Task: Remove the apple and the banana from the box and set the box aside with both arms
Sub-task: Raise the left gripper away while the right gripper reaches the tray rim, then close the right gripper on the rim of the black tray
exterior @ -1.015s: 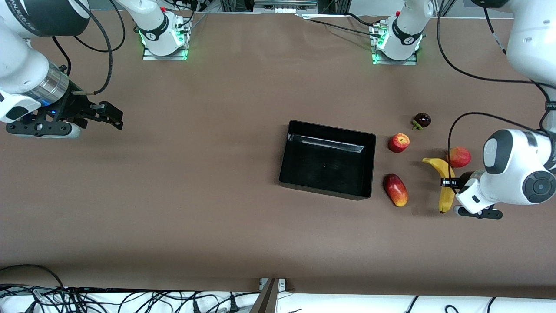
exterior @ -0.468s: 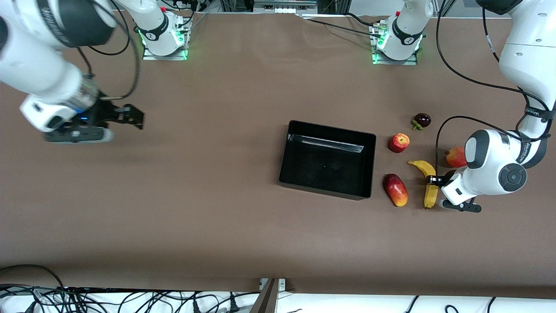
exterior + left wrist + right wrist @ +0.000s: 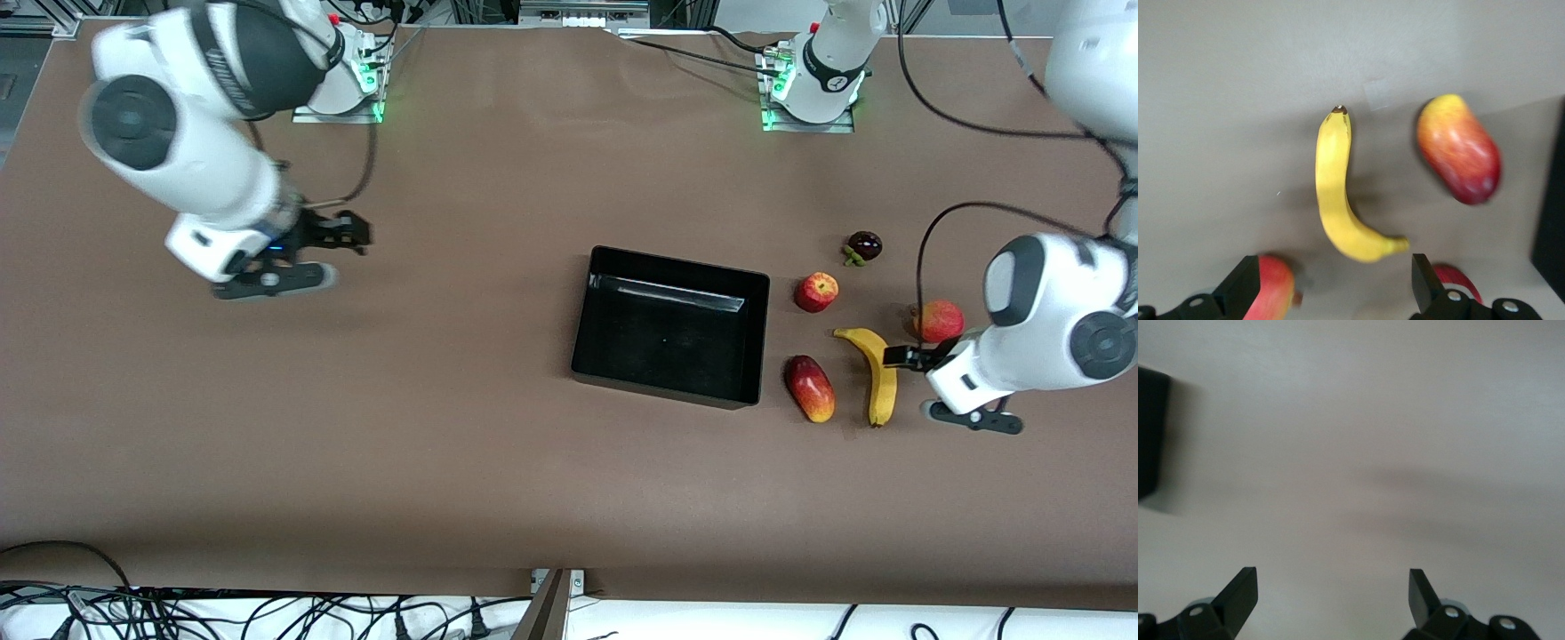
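Yellow banana (image 3: 1340,193) before wide-open left hand (image 3: 1331,287)

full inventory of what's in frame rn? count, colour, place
box: 1, glossy black, mid-table, nothing inside
apple: 1, red, beside the box toward the left arm's end
banana: 1, yellow, on the table beside the mango
mango: 1, red-yellow, between box and banana
round red-orange fruit: 1, next to the left gripper
dark fruit: 1, dark purple, farther from the front camera than the apple
left gripper: 1, black, open, at the banana
right gripper: 1, black, open, over bare table toward the right arm's end
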{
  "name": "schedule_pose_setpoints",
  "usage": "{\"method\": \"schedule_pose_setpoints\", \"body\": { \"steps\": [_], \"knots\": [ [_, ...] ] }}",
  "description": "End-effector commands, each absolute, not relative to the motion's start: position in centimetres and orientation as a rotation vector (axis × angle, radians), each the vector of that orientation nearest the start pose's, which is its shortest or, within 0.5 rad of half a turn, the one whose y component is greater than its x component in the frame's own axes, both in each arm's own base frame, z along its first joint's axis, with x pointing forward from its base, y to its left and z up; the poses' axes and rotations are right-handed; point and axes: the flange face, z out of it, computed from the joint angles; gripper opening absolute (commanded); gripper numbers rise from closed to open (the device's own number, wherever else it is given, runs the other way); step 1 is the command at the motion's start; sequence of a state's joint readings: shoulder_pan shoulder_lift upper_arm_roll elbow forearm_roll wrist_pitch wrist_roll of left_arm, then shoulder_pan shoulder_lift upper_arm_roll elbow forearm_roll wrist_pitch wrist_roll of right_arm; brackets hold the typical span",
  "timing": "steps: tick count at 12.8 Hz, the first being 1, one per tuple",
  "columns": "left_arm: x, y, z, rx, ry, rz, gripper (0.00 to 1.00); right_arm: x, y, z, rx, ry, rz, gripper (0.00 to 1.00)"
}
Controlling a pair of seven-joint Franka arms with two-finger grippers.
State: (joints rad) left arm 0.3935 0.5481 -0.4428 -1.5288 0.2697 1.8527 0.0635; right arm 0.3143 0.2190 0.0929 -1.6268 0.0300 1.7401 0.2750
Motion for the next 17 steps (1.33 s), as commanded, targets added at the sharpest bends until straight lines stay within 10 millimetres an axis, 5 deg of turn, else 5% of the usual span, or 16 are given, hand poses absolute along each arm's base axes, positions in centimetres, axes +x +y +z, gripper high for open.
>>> {"method": "schedule_pose_setpoints", "body": {
  "steps": [1, 4, 7, 10, 14, 17],
  "knots": [
    [67.0, 1.1, 42.8, -3.06, 0.308, 0.269, 1.0, 55.4, 32.7, 44.5, -3.109, -0.057, 0.142, 1.0],
    [64.9, -0.7, 51.9, -3.046, 0.321, 0.291, 1.0, 53.7, 40.5, 38.2, -3.08, 0.188, 0.084, 1.0],
    [61.5, -2.5, 58.5, -3.029, 0.307, 0.221, 1.0, 51.5, 48.5, 32.0, -3.015, 0.353, 0.014, 1.0],
    [60.0, -0.6, 59.7, -3.082, 0.173, 0.171, 1.0, 50.1, 52.7, 28.5, -3.01, 0.429, 0.01, 1.0],
    [55.5, -0.6, 58.8, -3.092, 0.124, -0.027, 1.0, 49.7, 53.6, 26.6, -3.005, 0.43, -0.01, 1.0],
    [55.2, -1.1, 58.8, -3.092, 0.138, -0.02, 1.0, 49.9, 53.4, 26.5, -3.013, 0.416, -0.024, 1.0]
  ]
}}
